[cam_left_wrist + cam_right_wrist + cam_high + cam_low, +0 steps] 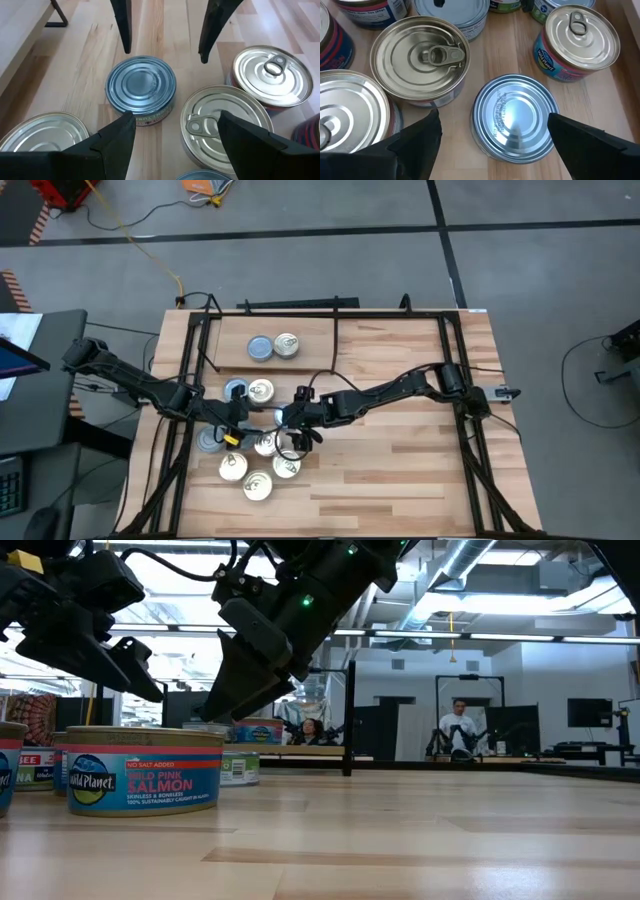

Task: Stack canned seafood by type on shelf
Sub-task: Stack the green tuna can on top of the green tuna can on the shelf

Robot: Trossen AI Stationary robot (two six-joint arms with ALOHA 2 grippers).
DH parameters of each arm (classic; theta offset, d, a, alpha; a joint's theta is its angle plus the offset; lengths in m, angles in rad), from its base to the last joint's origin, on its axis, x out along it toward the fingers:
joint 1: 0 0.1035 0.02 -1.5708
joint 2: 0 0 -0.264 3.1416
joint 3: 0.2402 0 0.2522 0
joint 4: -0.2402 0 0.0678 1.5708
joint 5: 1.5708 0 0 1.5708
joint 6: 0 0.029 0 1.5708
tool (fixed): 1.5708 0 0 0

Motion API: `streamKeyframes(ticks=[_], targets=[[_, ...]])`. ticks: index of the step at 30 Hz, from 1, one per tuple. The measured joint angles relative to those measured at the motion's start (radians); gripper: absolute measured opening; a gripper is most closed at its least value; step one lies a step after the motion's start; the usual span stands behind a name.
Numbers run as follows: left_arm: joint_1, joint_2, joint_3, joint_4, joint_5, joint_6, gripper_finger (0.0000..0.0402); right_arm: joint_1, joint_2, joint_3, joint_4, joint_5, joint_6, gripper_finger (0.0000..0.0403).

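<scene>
The shelf is taken as landmark. In front of its left end, the left gripper is held open and empty above the loose tins. Just right of it, the right gripper hangs spread wide, empty, over a bluish-topped tin. Two tins are already placed on the shelf's middle part. A pick-up is judged in hand; next, descent and closure around that tin are called for.

Beside the salmon tin, two more tins are cut off by the low view's edge; both hands hide tins on the bench.
</scene>
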Motion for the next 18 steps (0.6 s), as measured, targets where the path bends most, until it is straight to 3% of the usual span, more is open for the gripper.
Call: streamKeyframes(ticks=[18], targets=[[0.000, 0.000, 0.000, -0.001, 0.045, -0.006, 0.0269, 0.003, 0.000, 0.000, 0.000, 0.015, 0.003, 0.0389]])
